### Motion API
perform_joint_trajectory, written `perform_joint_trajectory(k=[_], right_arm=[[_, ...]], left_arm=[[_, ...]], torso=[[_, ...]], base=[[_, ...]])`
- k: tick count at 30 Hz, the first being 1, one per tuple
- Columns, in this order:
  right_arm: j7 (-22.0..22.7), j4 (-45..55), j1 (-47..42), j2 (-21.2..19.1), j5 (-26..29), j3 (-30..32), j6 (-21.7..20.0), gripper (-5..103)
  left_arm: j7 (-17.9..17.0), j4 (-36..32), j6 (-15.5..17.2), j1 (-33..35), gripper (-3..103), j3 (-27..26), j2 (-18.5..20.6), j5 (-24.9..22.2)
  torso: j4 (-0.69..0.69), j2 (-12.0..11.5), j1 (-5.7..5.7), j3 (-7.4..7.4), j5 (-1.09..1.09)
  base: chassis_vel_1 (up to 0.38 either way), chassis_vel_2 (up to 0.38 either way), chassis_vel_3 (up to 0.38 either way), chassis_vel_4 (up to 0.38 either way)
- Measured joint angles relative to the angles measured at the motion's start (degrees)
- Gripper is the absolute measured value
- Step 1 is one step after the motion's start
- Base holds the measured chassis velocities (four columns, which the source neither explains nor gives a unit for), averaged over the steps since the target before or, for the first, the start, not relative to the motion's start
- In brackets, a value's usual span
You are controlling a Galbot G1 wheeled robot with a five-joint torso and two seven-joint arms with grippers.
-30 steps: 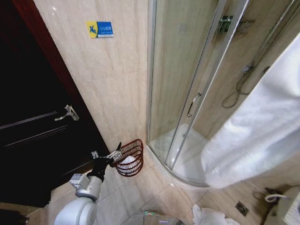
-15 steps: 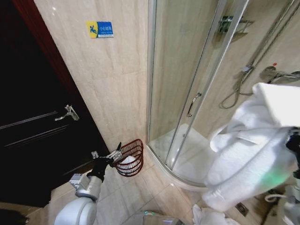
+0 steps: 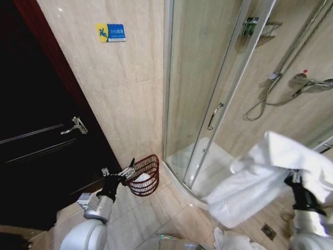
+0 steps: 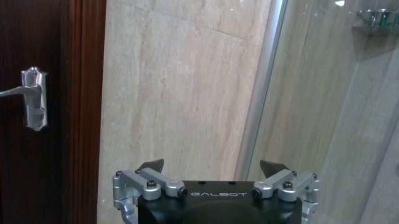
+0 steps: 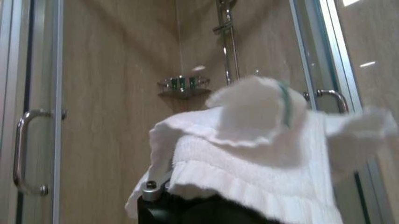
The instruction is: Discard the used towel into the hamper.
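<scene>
The right gripper (image 3: 294, 179), at four o'clock in the head view, was clamped on the bulky white terry towel (image 3: 260, 179), which draped loosely over it. The small round red-brown openwork hamper (image 3: 145, 174) stood on the floor at seven o'clock by the tiled wall, well apart from the towel, with the left gripper (image 3: 130, 167), fingers spread and empty, just beside its rim. The trailing folds could probably snag or spill outside the narrow hamper.

A bathroom: glass shower enclosure (image 3: 208, 104), shower hose (image 3: 265, 99), tiled walls (image 3: 125, 94).
</scene>
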Motion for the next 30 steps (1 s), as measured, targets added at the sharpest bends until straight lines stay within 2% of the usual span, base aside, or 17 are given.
perform_joint_trajectory(k=[9, 11, 12, 14, 16, 30], right_arm=[[-0.1, -5.9, 0.6, 1.9, -4.5, -4.3, 2.5, 8], [-0.3, -10.6, 1.4, 2.5, -6.9, -5.7, 5.5, 8], [-0.3, -10.6, 1.4, 2.5, -6.9, -5.7, 5.5, 8], [-1.9, -14.7, 2.0, 3.4, -9.4, -6.1, 10.1, 8], [-2.3, -14.6, 1.2, 3.9, -9.4, -6.4, 11.4, 8], [-3.7, -16.0, -0.2, 5.1, -9.0, -8.6, 13.0, 8]], left_arm=[[0.0, 0.0, 0.0, 0.0, 100, 0.0, 0.0, 0.0], [0.0, 0.0, 0.0, 0.0, 100, 0.0, 0.0, 0.0], [0.0, 0.0, 0.0, 0.0, 100, 0.0, 0.0, 0.0], [0.0, 0.0, 0.0, 0.0, 100, 0.0, 0.0, 0.0], [0.0, 0.0, 0.0, 0.0, 100, 0.0, 0.0, 0.0], [0.0, 0.0, 0.0, 0.0, 100, 0.0, 0.0, 0.0]], torso=[[0.01, 0.0, 0.0, 0.0, 0.03], [0.0, 0.0, 0.0, 0.0, 0.04], [0.0, 0.0, 0.0, 0.0, 0.04], [0.0, 0.0, 0.0, 0.0, 0.09], [0.0, 0.0, 0.0, 0.0, -0.02], [0.0, 0.0, 0.0, 0.0, 0.03]], base=[[0.0, 0.0, 0.0, 0.0], [0.0, 0.0, 0.0, 0.0], [0.0, 0.0, 0.0, 0.0], [0.0, 0.0, 0.0, 0.0], [0.0, 0.0, 0.0, 0.0], [0.0, 0.0, 0.0, 0.0]])
